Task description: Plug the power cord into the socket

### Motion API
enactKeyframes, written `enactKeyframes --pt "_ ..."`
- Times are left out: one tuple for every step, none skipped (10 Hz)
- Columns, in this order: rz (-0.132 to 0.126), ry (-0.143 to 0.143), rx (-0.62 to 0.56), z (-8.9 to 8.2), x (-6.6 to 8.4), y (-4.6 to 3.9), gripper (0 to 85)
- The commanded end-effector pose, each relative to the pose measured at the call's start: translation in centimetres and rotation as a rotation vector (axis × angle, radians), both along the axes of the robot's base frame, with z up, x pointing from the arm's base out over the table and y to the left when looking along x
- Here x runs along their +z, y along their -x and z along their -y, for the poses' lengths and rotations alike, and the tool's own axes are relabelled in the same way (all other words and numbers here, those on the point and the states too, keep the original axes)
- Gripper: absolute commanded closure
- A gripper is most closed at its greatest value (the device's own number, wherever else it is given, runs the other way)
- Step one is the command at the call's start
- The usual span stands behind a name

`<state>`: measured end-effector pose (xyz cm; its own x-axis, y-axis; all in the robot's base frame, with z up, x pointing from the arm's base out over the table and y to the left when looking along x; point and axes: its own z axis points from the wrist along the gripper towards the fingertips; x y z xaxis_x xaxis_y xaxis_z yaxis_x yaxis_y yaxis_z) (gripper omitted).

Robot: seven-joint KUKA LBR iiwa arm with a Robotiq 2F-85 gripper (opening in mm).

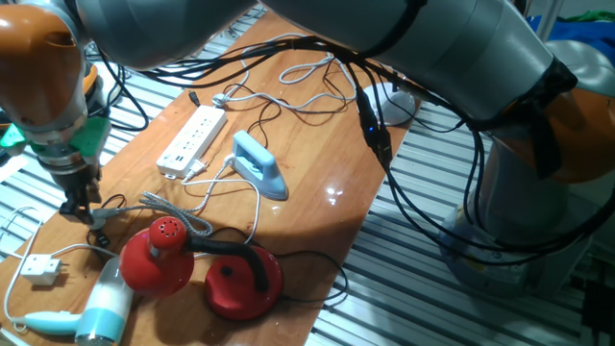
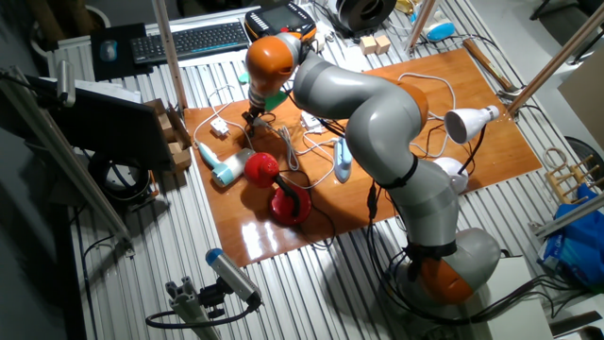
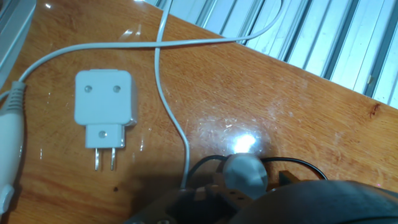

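Hand view is showing a white boxy plug adapter [image 3: 104, 107] lying flat at 9 o'clock. Both fixed views are showing the arm reaching down, gripper [image 1: 81, 207] nearly touching the table's [image 1: 317, 207] corner; its opening cannot be told. The power cord [image 1: 252, 197] is trailing from the light-blue iron [image 1: 259, 165] beside the power strip [image 1: 192, 140].

I see my arm [image 2: 377, 113] arched far over the table, orange wrist [image 1: 38, 58] pointing straight down at the near-left corner, gripper [image 1: 79, 204] low, finger state unclear.
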<state>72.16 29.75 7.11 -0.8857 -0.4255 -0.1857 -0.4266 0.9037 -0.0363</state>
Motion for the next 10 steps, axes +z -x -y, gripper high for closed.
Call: enactKeyframes --pt "0.000 0.001 0.000 0.04 0.09 0.01 51.0" --pt "0.000 0.003 0.000 0.08 0.16 0.01 51.0" --pt "-0.001 0.003 0.000 0.08 0.08 0.00 51.0" --pt "0.002 0.003 0.000 0.15 0.20 0.02 51.0" --pt "0.012 0.001 -0.001 0.19 0.33 0.05 34.0" --pt "0.018 0.000 -0.001 0.19 0.37 0.07 34.0" --pt "0.018 0.000 -0.001 0.13 0.29 0.05 34.0" --pt "0.018 0.000 -0.001 0.02 0.03 -0.01 34.0" --pt "0.018 -0.003 -0.001 -0.02 -0.19 -0.03 34.0" --pt "0.017 -0.003 -0.001 -0.03 -0.21 -0.03 34.0"
